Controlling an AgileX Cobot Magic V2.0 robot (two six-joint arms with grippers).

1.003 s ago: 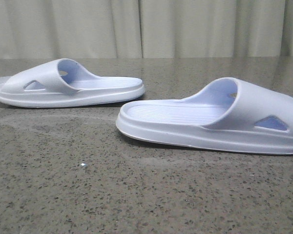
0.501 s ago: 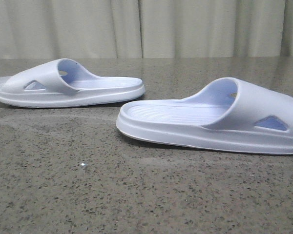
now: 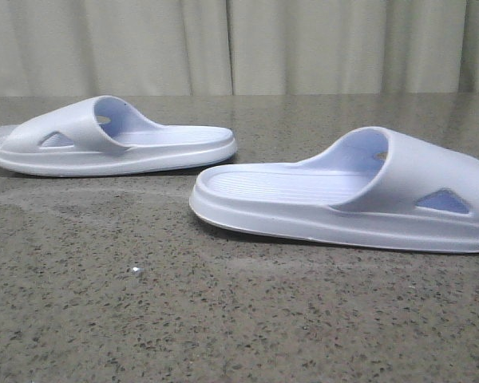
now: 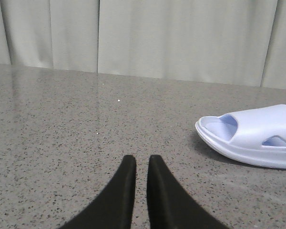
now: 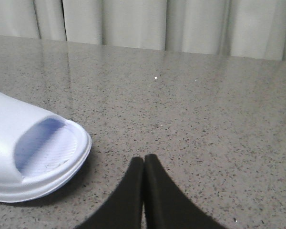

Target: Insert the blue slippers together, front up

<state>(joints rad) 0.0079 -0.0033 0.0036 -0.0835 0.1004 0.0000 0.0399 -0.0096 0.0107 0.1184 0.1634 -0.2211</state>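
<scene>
Slippers of pale blue foam are being shown lying flat on their soles on the speckled grey table (image 3: 144, 319), well apart from each other, with nothing yet being done to join them. In the front view the nearer slipper (image 3: 343, 195) is lying toward the right edge of the tabletop, its strap end running out of frame there. The farther slipper (image 3: 104, 144) is lying toward the far left corner. Behind the far edge, a pale curtain (image 3: 239, 44) is hanging.

From the wrists, each gripper is being seen low over bare table with nothing held. The left gripper (image 4: 142, 164) is being kept almost closed, only a thin gap showing between its tips, with one slipper (image 4: 250, 136) lying off to one side, clear of it. The right gripper (image 5: 144, 162) is pressed fully together, tips touching, and the open end of a slipper (image 5: 33, 155) is lying near it but apart.

Each slipper is being judged light, springy and somewhat flexible, with a matte surface unlikely to slip and little risk of damage. The wide strap, or the side wall at the triangular cut-out, is being judged the best place to pinch.
</scene>
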